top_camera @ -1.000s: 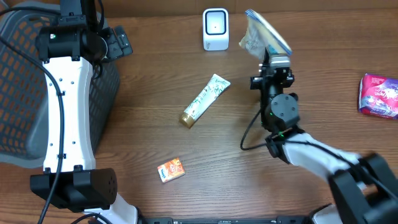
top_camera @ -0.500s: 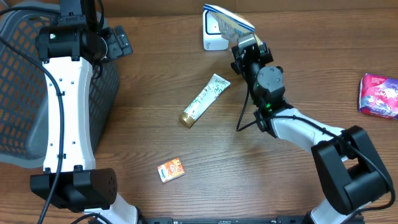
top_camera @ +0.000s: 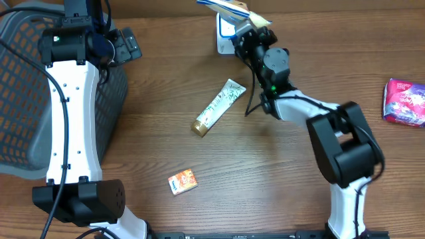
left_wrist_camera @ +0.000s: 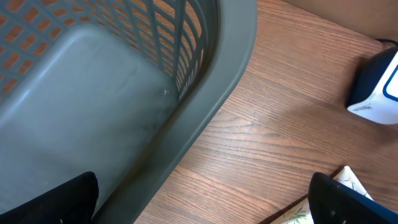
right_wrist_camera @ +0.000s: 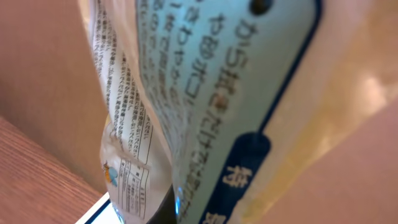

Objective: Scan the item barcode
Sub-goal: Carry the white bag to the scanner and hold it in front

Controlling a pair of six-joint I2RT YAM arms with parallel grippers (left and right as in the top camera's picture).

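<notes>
Overhead, the right tool (top_camera: pixel 247 26) is pinching a blue-and-white packet (top_camera: pixel 224 6) at the top centre of the frame, holding it just above the white scanner (top_camera: pixel 224 41). At the upper left, the left tool (top_camera: pixel 133 45) is hanging spread wide beside the grey basket (top_camera: pixel 20 99). A tube (top_camera: pixel 219 106) is lying mid-frame on the tabletop (top_camera: pixel 279 179).

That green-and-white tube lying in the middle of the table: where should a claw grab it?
Take the tube at mid-body, coming straight down from above and closing across its narrow width. It lies flat on the table, slanted, with its gold cap toward the lower left and nothing touching it. The middle looks even in width, so it is probably the steadiest place to pinch.
</notes>
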